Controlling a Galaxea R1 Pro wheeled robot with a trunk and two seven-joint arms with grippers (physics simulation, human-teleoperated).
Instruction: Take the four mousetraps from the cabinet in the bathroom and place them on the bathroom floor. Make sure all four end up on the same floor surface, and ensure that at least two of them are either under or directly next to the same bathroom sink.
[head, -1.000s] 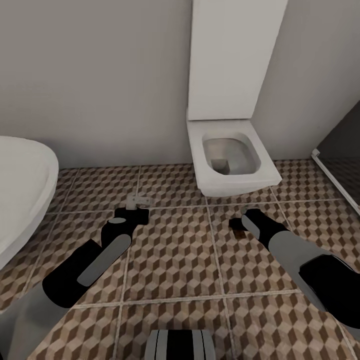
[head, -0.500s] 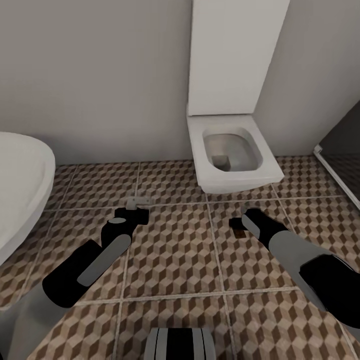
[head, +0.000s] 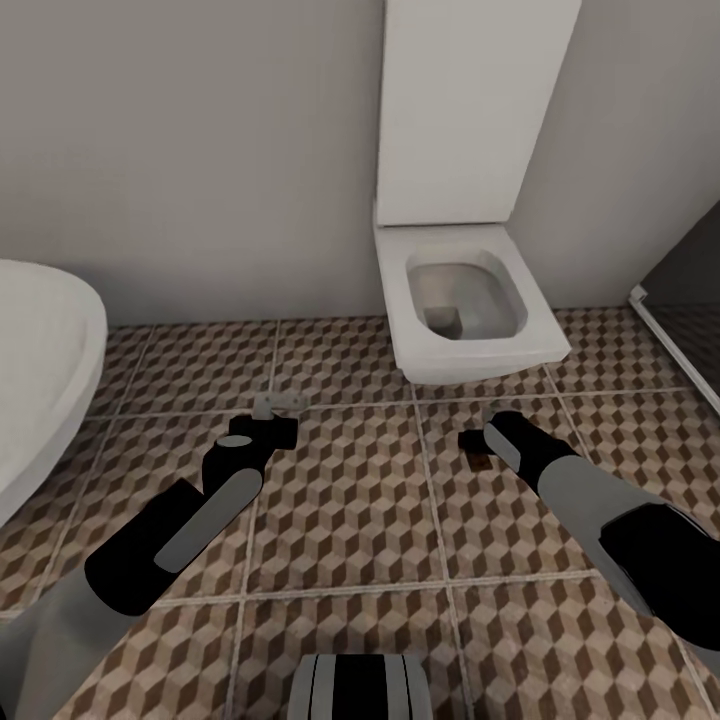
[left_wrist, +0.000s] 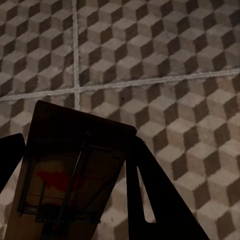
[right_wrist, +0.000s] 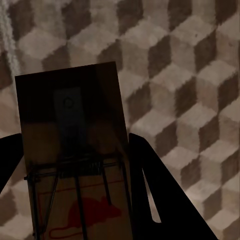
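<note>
A: Which step is this?

B: The setting-down, I judge. The left gripper (head: 262, 432) is closed on a small flat tan wooden mousetrap with dark wire parts (left_wrist: 70, 175), and the right gripper (head: 478, 448) is closed on a second mousetrap of the same kind (right_wrist: 75, 165). Both hang low over the cube-patterned brown and beige tiled bathroom floor (head: 350, 500).

A: What does the next move call for?

B: Lowering each board flat onto the tiles, then opening. The glossy white rounded sink (head: 40, 370) sits at the left, so the left trap probably belongs near it. No third trap can be seen on the floor.

A: Do the views differ?

B: The wrist views show the held boards and their red markings; the head view gives the sink, the white square toilet (head: 465, 310) and the layout.
</note>
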